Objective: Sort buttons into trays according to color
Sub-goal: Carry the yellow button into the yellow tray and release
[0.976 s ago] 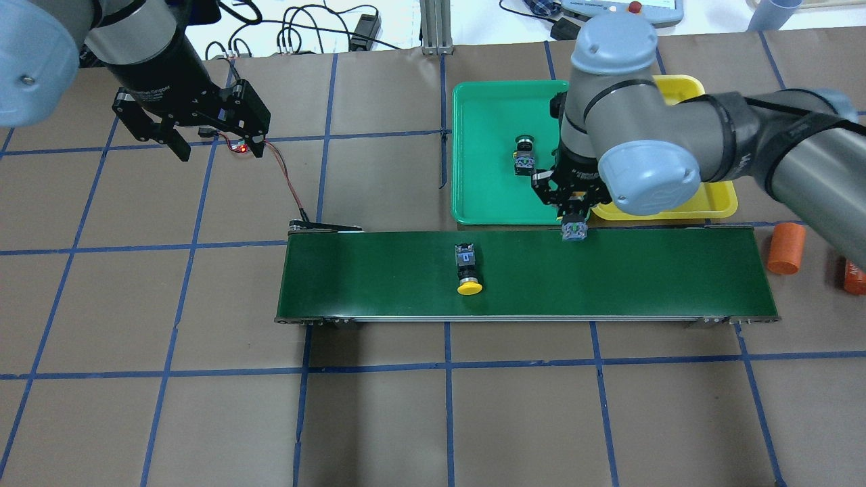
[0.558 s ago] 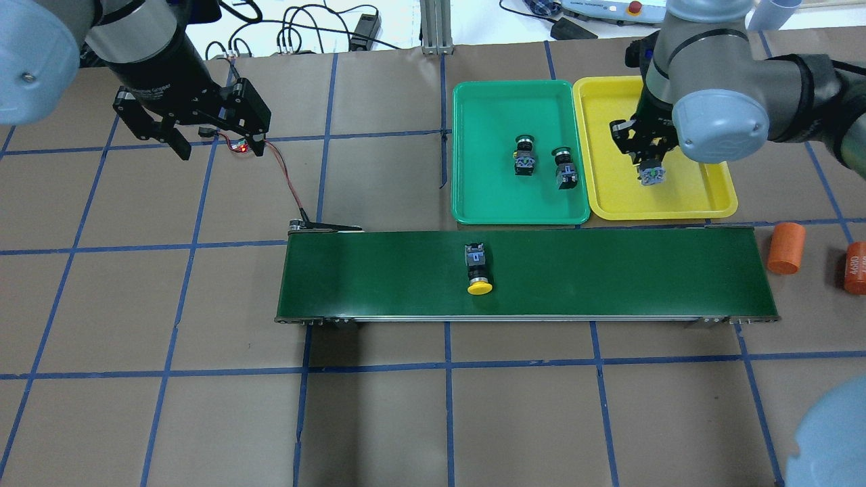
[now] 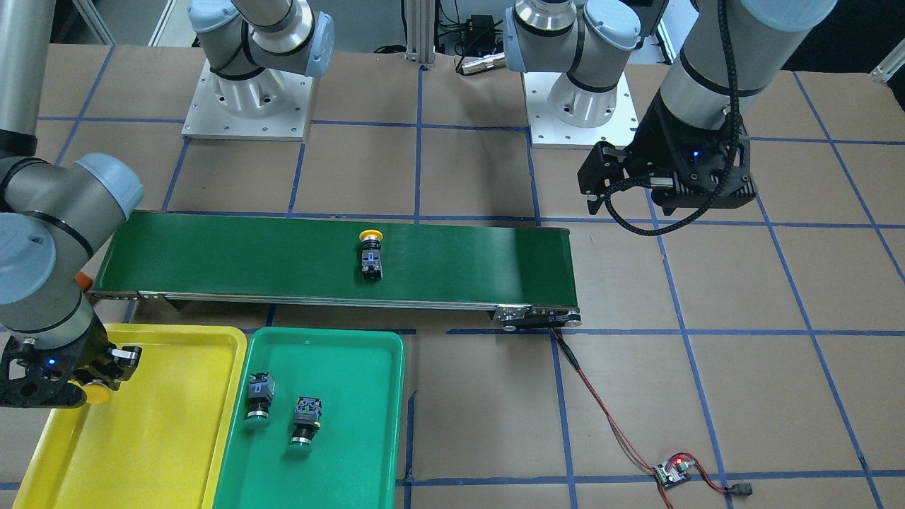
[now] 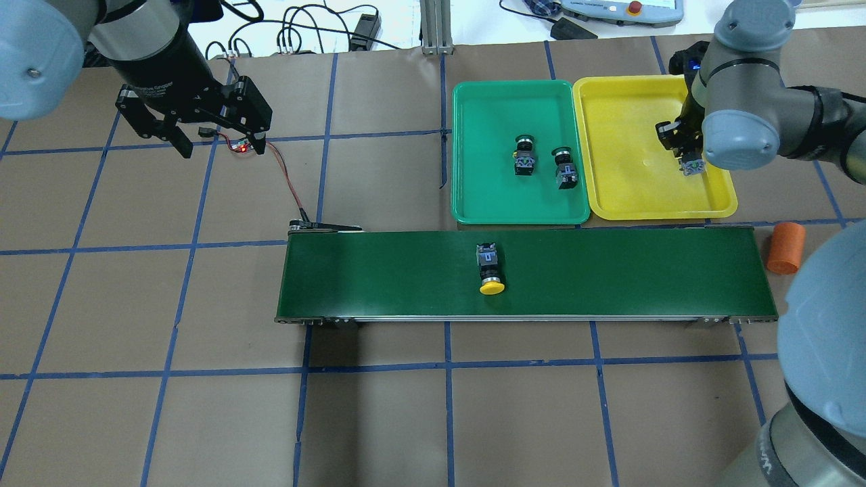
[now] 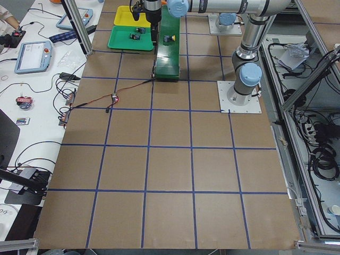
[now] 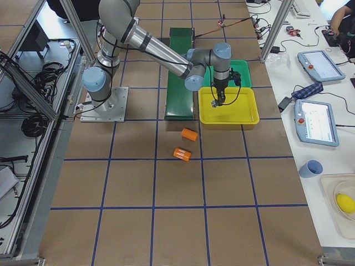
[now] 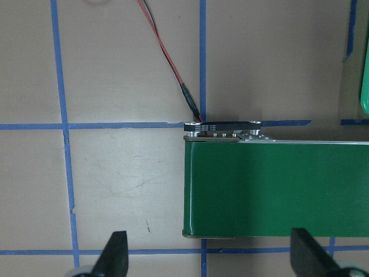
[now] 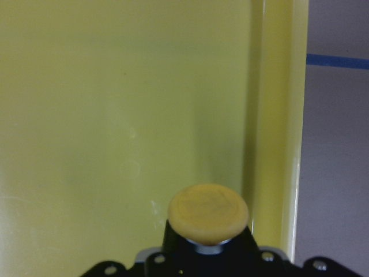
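A: Your right gripper is clamped on a yellow-capped button, cap pointing sideways over the yellow tray, close to its outer wall.
B: Is it touching the tray floor?
A: No, it's held above it.
B: And your left gripper?
A: Fingers spread wide, holding nothing, hanging over the table off the end of the conveyor belt.
B: Where's the rest?
A: 2 green-capped buttons lie near each other, not touching, in the green tray. 1 more yellow button lies on its side mid-belt, cap toward the robot.
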Motion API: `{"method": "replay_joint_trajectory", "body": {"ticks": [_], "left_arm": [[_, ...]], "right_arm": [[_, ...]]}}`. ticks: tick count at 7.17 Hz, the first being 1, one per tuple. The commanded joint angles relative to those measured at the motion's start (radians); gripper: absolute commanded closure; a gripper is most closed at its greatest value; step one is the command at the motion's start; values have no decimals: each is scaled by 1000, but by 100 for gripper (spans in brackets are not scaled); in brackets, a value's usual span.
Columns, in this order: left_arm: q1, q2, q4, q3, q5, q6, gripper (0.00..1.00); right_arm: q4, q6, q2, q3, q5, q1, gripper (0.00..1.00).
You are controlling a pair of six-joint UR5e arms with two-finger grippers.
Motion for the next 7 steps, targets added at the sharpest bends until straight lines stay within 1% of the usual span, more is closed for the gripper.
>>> {"method": "replay_joint_trajectory", "body": {"ticks": [1, 2, 4, 5, 6, 7], "left_arm": [[0, 9, 1, -4, 2, -1, 0], [2, 12, 0, -8, -1, 0, 0], [3, 9, 0, -4, -1, -1, 0], [3, 9, 1, -4, -1, -1, 0], [3, 9, 1, -4, -3, 0, 0], [3, 9, 1, -5, -1, 0, 0]], "right_arm": [[-5, 3, 6, 0, -16, -12, 25], [-30, -3, 5, 2, -12, -13, 0], [-19, 0, -17, 7, -11, -13, 0], [43, 1, -81, 22, -10, -4, 0], [203, 0, -191, 23, -5, -2, 0], [332, 1, -309, 27, -5, 10, 0]]}}
